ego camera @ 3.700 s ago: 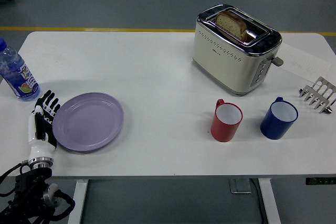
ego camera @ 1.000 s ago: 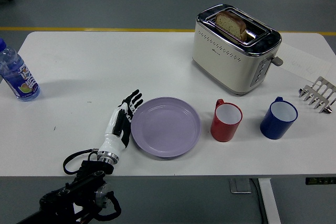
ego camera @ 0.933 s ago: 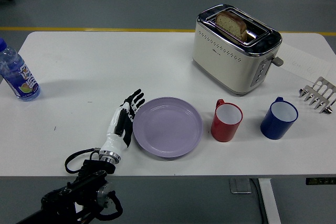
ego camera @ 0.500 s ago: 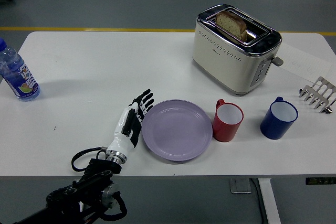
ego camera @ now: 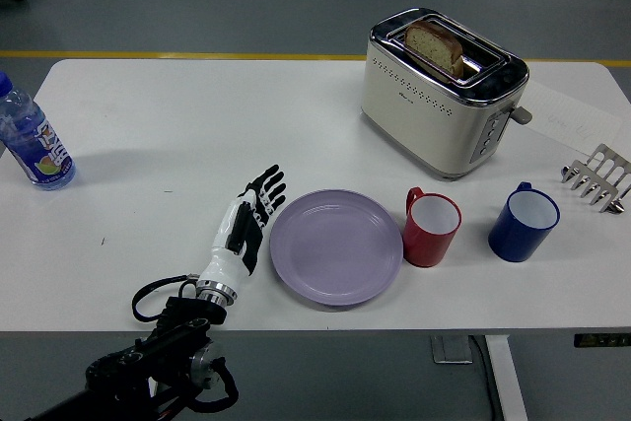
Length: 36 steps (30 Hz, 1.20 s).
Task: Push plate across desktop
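Observation:
A lilac plate lies flat near the table's front edge, its right rim touching the red mug. My left hand sits just left of the plate with its fingers straight and spread, a narrow gap showing between it and the plate's rim. It holds nothing. The left arm comes in from the lower left corner. The right arm is out of view.
A blue mug stands right of the red mug. A cream toaster with a bread slice is at the back right, a metal toast rack at the far right edge. A water bottle stands far left.
The plate has slid from the table's left side rightward until it meets the red mug, nudging the mug slightly right. In the last half second the hand drew back a little from the rim.

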Each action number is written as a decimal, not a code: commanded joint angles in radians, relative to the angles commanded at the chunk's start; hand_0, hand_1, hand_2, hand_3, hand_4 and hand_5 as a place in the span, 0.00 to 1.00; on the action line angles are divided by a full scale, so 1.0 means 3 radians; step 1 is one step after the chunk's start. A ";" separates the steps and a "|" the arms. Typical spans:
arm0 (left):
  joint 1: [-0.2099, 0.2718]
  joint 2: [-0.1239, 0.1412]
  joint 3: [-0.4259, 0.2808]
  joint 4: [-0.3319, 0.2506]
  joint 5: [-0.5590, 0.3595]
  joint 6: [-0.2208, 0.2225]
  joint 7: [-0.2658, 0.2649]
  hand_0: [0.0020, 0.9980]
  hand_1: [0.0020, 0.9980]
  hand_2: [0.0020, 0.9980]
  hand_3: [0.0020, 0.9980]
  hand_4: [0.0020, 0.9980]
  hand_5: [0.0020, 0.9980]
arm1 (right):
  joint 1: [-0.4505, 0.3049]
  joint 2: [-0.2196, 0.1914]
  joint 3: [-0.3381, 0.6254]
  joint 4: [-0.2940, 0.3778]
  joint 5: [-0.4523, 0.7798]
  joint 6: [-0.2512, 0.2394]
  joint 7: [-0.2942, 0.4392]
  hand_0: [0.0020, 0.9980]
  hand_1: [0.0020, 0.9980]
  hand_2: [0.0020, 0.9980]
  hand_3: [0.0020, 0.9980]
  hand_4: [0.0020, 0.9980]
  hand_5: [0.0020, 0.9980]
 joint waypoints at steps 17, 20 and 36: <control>0.0489 0.0104 -0.1776 -0.0324 0.0533 0.0056 0.0000 0.66 0.69 0.74 0.71 0.47 0.96 | -0.0005 -0.0007 0.0015 0.0000 -0.0013 0.0002 -0.0004 0.52 0.48 0.60 0.55 0.21 0.25; 0.0596 0.0157 -0.2162 -0.0511 0.0539 -0.0158 0.0082 0.66 0.69 0.74 0.71 0.47 0.96 | 0.0000 -0.0006 0.0038 0.0000 -0.0034 0.0005 -0.0005 0.52 0.48 0.60 0.55 0.21 0.25; 0.1201 0.0216 -0.3611 -0.0909 0.0432 -0.1531 0.2019 0.53 0.66 0.67 0.66 0.49 0.98 | -0.0011 -0.0026 0.0152 0.0000 -0.0153 0.0029 -0.0004 0.52 0.48 0.60 0.55 0.21 0.25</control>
